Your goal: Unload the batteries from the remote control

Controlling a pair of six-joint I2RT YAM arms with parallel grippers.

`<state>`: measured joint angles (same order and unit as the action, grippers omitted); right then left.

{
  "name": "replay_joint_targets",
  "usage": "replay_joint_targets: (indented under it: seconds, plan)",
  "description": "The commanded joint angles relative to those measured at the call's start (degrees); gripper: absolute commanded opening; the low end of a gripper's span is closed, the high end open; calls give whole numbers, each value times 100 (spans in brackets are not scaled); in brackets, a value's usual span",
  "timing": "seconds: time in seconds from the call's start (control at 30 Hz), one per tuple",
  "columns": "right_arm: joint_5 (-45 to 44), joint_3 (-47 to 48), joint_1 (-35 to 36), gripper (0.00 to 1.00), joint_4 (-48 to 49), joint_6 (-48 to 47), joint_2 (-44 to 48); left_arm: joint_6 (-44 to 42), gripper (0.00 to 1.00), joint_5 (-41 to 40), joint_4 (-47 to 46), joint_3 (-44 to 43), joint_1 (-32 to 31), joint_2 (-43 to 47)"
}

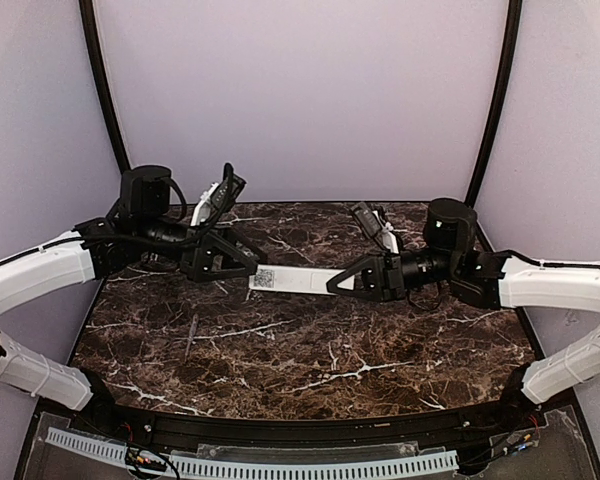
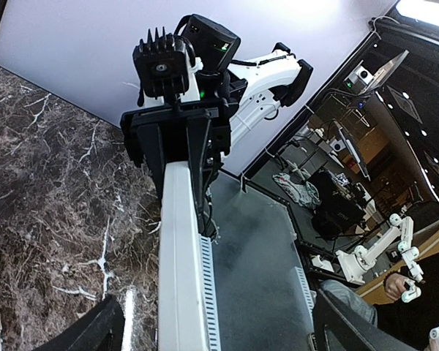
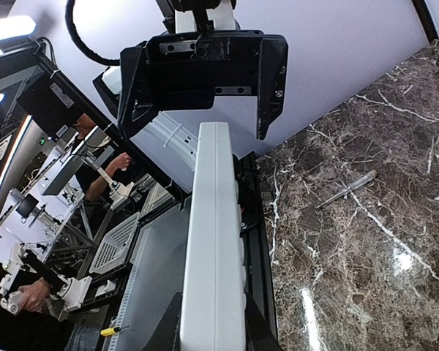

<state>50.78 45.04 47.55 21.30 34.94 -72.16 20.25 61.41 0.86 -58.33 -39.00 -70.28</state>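
Observation:
The white remote control (image 1: 292, 280) hangs above the marble table between my two grippers, with a small code label near its left end. My right gripper (image 1: 340, 283) is shut on its right end; in the right wrist view the fingers (image 3: 168, 325) press both sides of the remote (image 3: 214, 241). My left gripper (image 1: 252, 263) is open around the other end; in the left wrist view its fingers (image 2: 95, 329) stand wide apart, clear of the remote (image 2: 181, 263). No batteries show in any view; the recess is hidden.
A thin grey stick (image 1: 192, 335) lies on the table (image 1: 310, 370) left of centre; it also shows in the right wrist view (image 3: 345, 189). Lilac walls close in the back and sides. A black rail runs along the near edge.

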Motion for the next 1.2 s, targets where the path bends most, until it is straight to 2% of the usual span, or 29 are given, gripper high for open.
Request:
replay_joint_targets:
  seconds: [0.0, 0.13, 0.23, 0.7, 0.93, 1.03, 1.17]
  plan:
    - [79, 125, -40, 0, 577, 116, -233, 290, 88, 140, -544, 95, 25, -319]
    - [31, 233, -44, 0, 822, 300, -348, 770, 81, 340, -1101, 195, 73, -537]
    - [-74, 300, -44, 0, 785, 301, -336, 1069, 79, 391, -1478, 332, 136, -553]
    - [-481, 360, -44, 0, 808, 347, -342, 1201, 74, 416, -1505, 385, 354, -600]
    - [-614, 386, -43, 0, 888, 494, -416, 1599, 72, 572, -1979, 424, 350, -738]
    - [-572, 449, -44, 0, 906, 563, -506, 1770, 68, 613, -2218, 492, 350, -762]
    - [-574, 465, -35, 0, 981, 599, -592, 1730, 65, 584, -2167, 492, 350, -762]
